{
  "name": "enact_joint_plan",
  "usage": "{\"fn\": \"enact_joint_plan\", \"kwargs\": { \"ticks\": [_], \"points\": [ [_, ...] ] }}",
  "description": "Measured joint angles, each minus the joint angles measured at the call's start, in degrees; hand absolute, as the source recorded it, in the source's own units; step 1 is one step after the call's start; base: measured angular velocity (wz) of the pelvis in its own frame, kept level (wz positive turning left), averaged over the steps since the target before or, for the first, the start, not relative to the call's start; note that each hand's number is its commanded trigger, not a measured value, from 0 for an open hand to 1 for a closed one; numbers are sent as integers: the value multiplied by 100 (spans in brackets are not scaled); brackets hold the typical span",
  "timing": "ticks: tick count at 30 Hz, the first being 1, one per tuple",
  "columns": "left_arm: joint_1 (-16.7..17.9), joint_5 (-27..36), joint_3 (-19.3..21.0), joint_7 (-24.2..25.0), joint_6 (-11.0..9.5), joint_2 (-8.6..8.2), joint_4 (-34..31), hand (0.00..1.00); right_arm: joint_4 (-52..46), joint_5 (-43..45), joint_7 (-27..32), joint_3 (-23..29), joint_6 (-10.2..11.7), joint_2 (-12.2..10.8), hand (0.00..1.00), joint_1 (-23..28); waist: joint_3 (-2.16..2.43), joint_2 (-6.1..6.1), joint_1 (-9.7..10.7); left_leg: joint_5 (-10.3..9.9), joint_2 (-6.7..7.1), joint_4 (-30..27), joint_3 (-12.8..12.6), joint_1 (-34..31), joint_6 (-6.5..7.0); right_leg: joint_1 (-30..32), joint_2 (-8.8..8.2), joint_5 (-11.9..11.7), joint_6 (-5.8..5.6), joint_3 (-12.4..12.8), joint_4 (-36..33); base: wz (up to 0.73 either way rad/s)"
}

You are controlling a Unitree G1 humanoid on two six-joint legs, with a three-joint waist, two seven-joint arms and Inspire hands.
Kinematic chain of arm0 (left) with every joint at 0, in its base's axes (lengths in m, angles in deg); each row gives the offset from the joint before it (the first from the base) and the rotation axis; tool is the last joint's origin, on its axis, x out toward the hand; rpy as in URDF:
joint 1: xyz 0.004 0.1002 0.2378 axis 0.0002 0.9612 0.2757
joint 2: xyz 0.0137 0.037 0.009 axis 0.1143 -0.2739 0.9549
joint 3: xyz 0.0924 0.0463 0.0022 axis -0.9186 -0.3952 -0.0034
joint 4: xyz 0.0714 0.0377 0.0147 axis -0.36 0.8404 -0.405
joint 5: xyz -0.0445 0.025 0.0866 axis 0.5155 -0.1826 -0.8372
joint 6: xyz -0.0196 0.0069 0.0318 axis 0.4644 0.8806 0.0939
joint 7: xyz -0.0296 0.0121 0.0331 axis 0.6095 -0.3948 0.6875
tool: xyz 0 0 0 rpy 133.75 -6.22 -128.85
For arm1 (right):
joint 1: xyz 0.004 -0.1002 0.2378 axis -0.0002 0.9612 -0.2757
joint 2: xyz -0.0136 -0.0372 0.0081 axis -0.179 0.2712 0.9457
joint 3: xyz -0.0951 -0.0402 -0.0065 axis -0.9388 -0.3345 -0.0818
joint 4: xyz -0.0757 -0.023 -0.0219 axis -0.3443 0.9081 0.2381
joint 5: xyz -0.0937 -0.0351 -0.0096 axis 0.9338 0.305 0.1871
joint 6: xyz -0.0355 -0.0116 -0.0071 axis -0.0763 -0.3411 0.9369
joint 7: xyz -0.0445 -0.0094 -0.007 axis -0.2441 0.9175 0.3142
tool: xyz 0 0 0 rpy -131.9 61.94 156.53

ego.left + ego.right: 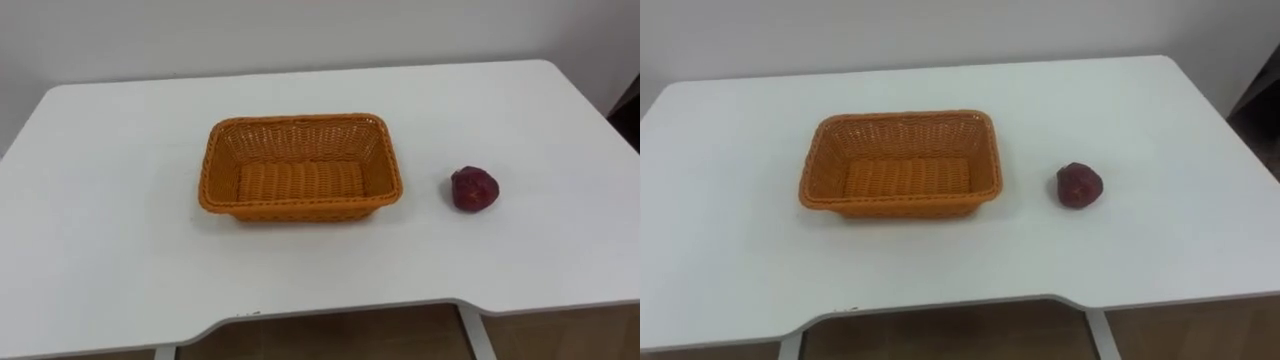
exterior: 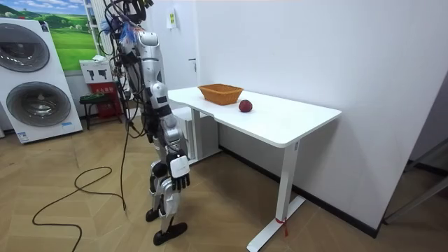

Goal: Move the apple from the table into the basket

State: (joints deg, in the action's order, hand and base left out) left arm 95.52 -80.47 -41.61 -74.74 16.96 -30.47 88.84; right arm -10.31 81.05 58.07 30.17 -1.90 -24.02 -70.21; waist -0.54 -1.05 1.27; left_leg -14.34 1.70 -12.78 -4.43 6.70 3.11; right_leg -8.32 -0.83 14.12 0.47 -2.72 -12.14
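Apple (image 1: 474, 189) sits on the white table (image 1: 100, 250) on my right side, well back from the near edge and clear of everything. It's roundish, so I see no real long axis to line up with. In the room view the right hand (image 2: 180, 176) hangs low by the thigh, below table height, fingers loose and holding nothing. So the apple is up and forward from it, and I'd guess that's the nearer arm. Further left is the orange wicker basket (image 1: 205, 180), near the apple but not touching, empty. I can't make out a stem, and the apple's back is hidden.
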Motion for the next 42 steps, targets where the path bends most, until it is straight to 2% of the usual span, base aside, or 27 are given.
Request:
{"fn": "enact_joint_plan", "kwargs": {
  "ticks": [1, 2, 4, 5, 6, 7, 8, 9, 11, 14, 17, 24, 26, 31, 34, 38, 42],
  "points": [
    [48, 2, 80, -26, -19, -26, -8, 0, -97, -226, 151, 166, -5, 6, 0, 45, 3, 35, 2, 0, -6, 9, -23, 0, 0, 34, 5, 0, 0, 28, -54, -11],
    [66, 4, 197, -64, -53, -43, -29, 0, -227, -504, 339, 351, -4, 5, 0, 131, -22, 27, 22, 1, -4, 14, -26, 0, 1, 40, 4, 0, 0, 37, -58, -12],
    [91, 9, 434, -165, -177, -62, -30, 0, -454, -1280, 733, 1102, 97, 4, 0, 108, -31, 33, 89, 1, -3, 18, -71, -4, 2, 35, 9, -1, -1, 92, -63, -14],
    [132, 31, 574, -258, -215, -59, -30, 0, -594, -2049, 1001, 1540, 356, 15, 0, -2, -26, 47, 158, 1, -5, 9, -114, -2, 2, 43, 11, -6, -5, 101, -64, -13],
    [148, 44, 653, -314, -248, -58, -30, 0, -680, -2423, 1108, 1722, 490, 15, 0, -54, -24, 49, 196, 1, -4, 8, -115, 4, 2, 54, 12, -9, -9, 104, -57, -5],
    [178, 67, 796, -419, -312, -53, -30, 0, -863, -3111, 1268, 2041, 709, 7, 0, -93, -12, 51, 262, 0, -3, 5, -112, 12, 4, 56, 11, -15, -15, 105, -53, 0],
    [208, 67, 922, -495, -413, -38, -30, 0, -1078, -3768, 1402, 2280, 840, 8, 0, -171, -10, 47, 300, -1, -2, 6, -111, 37, 5, 32, 10, -16, -18, 90, -52, 0],
    [221, 68, 973, -525, -458, -27, -30, 0, -1203, -4077, 1475, 2380, 891, 6, 0, -182, -9, 46, 308, -1, -2, 5, -111, 50, 5, 15, 10, -17, -18, 88, -50, 0],
    [260, 82, 1201, -584, -529, 2, -9, 0, -1636, -4857, 1853, 2690, 1095, -6, 0, -211, 25, 61, 312, -5, 8, -3, -115, 50, 8, 12, 13, -16, -18, 87, -47, 0],
    [335, 78, 1256, -716, -542, 2, -60, 0, -2225, -5246, 2562, 2841, 1316, -24, 0, -150, 38, 49, 326, -5, 20, -3, -140, 38, 9, 26, 10, -16, -18, 89, -17, 0],
    [412, 77, 1270, -768, -542, 16, -168, 0, -2491, -5227, 3167, 2969, 1497, -22, 0, -164, 54, 23, 352, -4, 18, 0, -135, 13, 10, 20, 15, -25, -20, 83, 39, 1],
    [383, 75, 1248, -758, -533, 38, -284, 0, -3902, -4956, 4420, 3151, 1646, -17, 0, -180, 63, 9, 344, -2, 34, -3, -140, -108, 11, 136, 17, -33, -24, 93, 9, 0],
    [348, 76, 1235, -776, -535, 48, -297, 0, -4555, -4585, 4822, 3061, 1774, 0, 0, -188, 64, -5, 311, 0, 29, -7, -140, -160, 11, 201, 24, -39, -22, 93, -21, 0],
    [356, 63, 1020, -784, -583, 78, -299, 0, -5255, -3249, 5497, 3031, 1953, 19, 0, -438, 66, -42, 316, 3, 41, -41, -40, -272, 12, 246, 19, -42, -24, 50, -46, 7],
    [372, 69, 973, -780, -582, 86, -306, 0, -5736, -2541, 5660, 2987, 1965, 35, 0, -488, 64, -39, 280, 4, 46, -63, -38, -290, 13, 245, 11, -45, -26, 21, -36, 6],
    [329, 75, 585, -758, -584, 183, -346, 0, -6389, -1820, 5642, 2458, 2017, 279, 0, -488, 55, -21, 247, 13, 38, -67, -54, -257, 13, 274, 13, -49, -21, 29, -42, -2],
    [235, 67, 468, -684, -603, 191, -347, 0, -6549, -1218, 5437, 2170, 2078, 442, 0, -494, 49, -30, 137, 15, 33, -77, -52, -257, 10, 267, 15, -52, -18, 28, -52, 0]
  ]
}}
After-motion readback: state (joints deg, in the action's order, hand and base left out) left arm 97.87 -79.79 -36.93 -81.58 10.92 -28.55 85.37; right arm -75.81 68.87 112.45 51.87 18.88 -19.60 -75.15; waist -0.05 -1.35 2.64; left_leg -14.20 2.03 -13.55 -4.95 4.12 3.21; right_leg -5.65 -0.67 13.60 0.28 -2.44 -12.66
